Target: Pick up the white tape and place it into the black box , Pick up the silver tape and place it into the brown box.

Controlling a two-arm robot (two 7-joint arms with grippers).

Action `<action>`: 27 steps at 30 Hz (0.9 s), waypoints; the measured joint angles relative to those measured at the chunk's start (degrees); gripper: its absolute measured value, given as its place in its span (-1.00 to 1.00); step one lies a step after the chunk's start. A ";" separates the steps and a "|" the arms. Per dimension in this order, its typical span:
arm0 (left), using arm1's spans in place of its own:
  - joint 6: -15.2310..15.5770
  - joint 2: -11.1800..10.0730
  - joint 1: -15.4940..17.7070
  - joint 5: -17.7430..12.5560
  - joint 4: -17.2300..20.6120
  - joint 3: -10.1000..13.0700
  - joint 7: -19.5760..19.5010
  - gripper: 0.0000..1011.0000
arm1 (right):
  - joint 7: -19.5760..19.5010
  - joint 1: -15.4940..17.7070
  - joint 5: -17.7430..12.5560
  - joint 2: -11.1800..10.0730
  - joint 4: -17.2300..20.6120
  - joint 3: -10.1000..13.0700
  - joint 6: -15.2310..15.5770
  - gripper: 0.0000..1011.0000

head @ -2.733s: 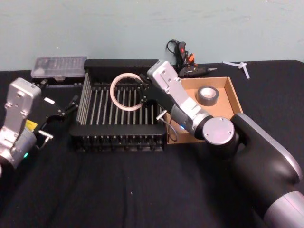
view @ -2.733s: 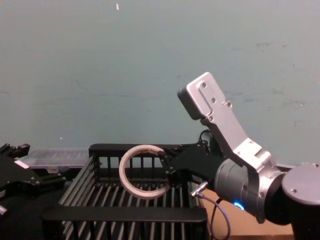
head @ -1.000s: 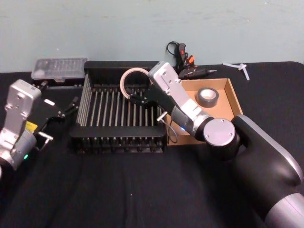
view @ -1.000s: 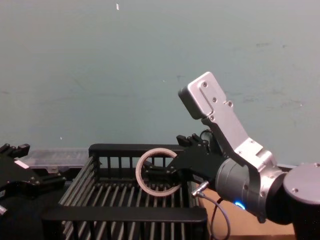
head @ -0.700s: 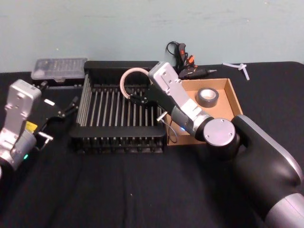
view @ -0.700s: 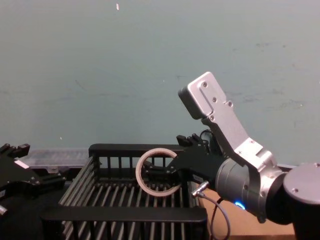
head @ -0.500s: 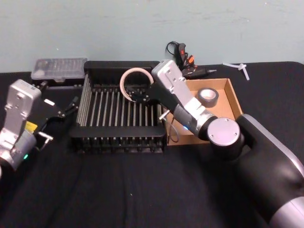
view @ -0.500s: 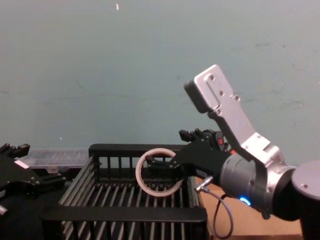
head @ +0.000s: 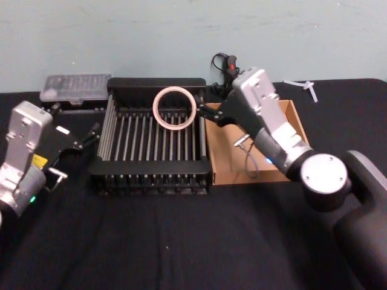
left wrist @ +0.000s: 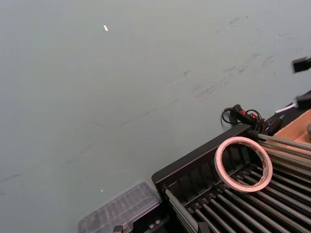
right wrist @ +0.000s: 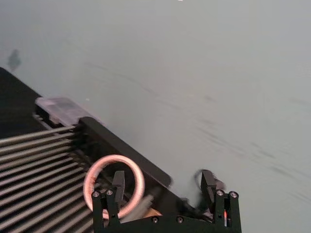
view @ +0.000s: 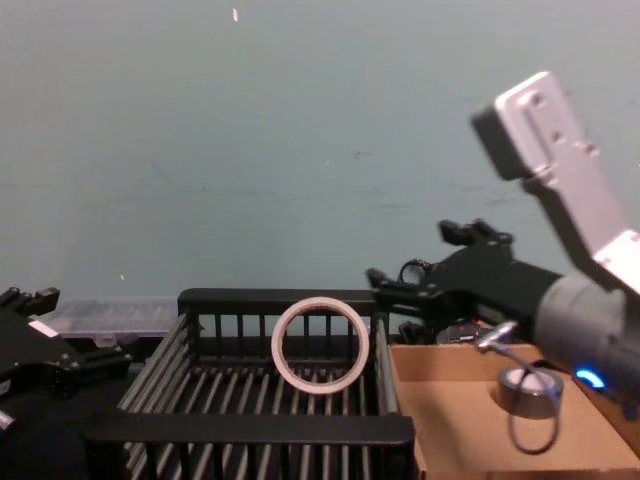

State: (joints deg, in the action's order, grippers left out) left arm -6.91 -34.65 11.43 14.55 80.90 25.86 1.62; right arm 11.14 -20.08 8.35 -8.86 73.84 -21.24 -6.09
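The white tape [head: 155,109] stands on edge inside the black box [head: 151,83], leaning on its far wall; it also shows in the chest view [view: 277,345] and left wrist view [left wrist: 219,160]. My right gripper [head: 208,103] is open and empty, just right of the ring, above the crate's right rim. Its fingers [right wrist: 118,182] stand wide apart, with the ring [right wrist: 97,167] beyond them. The silver tape [view: 527,390] lies in the brown box [view: 460,410]; in the head view my right arm covers it. My left gripper [head: 87,136] rests left of the crate.
A clear plastic case [head: 75,86] lies behind the crate at the far left. A glue gun with cables [head: 228,65] and a white plastic piece [head: 302,83] sit at the table's back. The black cloth [head: 181,241] in front offers free room.
My right gripper has let go of the white tape and drawn back to the right, over the brown box. The ring stays upright against the crate's far wall. The left arm has not moved.
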 joint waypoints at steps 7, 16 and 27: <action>0.00 0.00 0.00 0.00 0.00 0.00 0.00 0.98 | -2.29 4.14 0.46 -2.36 5.44 3.39 1.26 0.98; 0.00 0.00 0.00 0.00 0.00 0.00 0.00 0.98 | -5.90 8.31 3.15 -3.70 7.71 7.15 2.61 0.98; 0.00 0.00 0.00 0.00 0.00 0.00 0.00 0.98 | -7.87 10.60 4.76 -3.11 5.80 10.35 4.19 0.98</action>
State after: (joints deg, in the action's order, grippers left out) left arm -6.91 -34.64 11.43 14.55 80.90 25.86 1.62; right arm 3.26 -9.47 13.10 -11.96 79.64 -10.89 -1.90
